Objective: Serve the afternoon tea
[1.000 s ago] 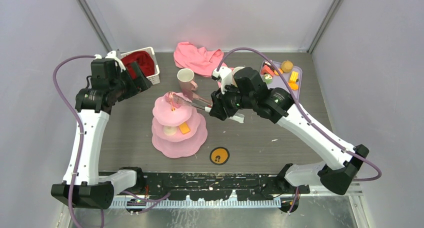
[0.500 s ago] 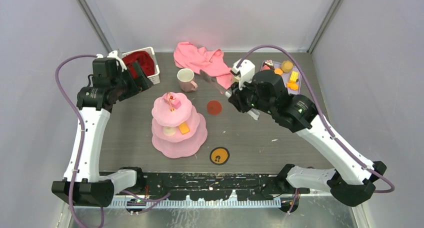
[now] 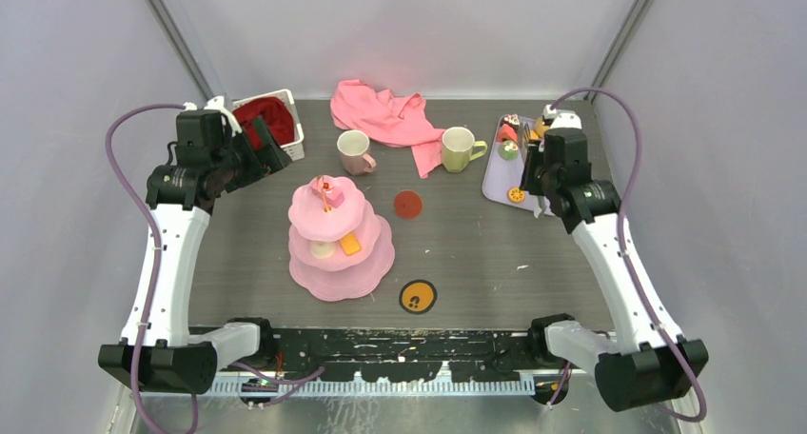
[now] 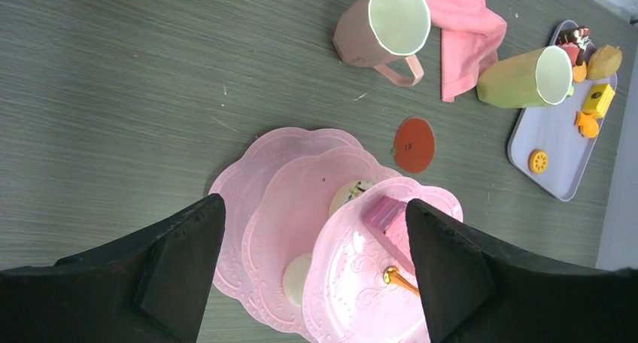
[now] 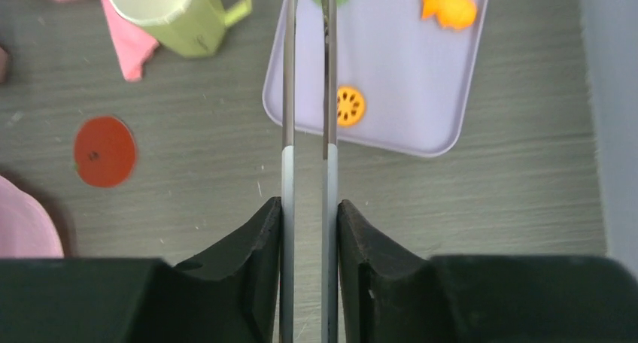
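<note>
The pink three-tier cake stand (image 3: pixel 338 263) stands mid-table, with a pink cake piece (image 3: pixel 333 196) on top and an orange piece (image 3: pixel 352 245) and a white round (image 3: pixel 324 248) lower down. It also shows in the left wrist view (image 4: pixel 301 230). The pale pink mug (image 3: pixel 354 152) and the yellow-green mug (image 3: pixel 459 149) stand behind it. My right gripper (image 5: pixel 308 207) is shut on metal tongs (image 5: pixel 287 95), whose tips reach over the lavender tray (image 5: pixel 406 80) of toy pastries; nothing shows between the blades. My left gripper (image 4: pixel 312 207) is open and empty, high up near the basket.
A white basket (image 3: pixel 285 120) with red cloth is back left. A pink cloth (image 3: pixel 381 110) lies at the back. A red disc (image 3: pixel 408 205) and an orange-black disc (image 3: pixel 417 297) lie on the table. An orange slice (image 5: pixel 350 105) lies on the tray.
My right arm has swung right with the tongs, from the top of the cake stand to over the lavender tray. The left arm has not moved.
</note>
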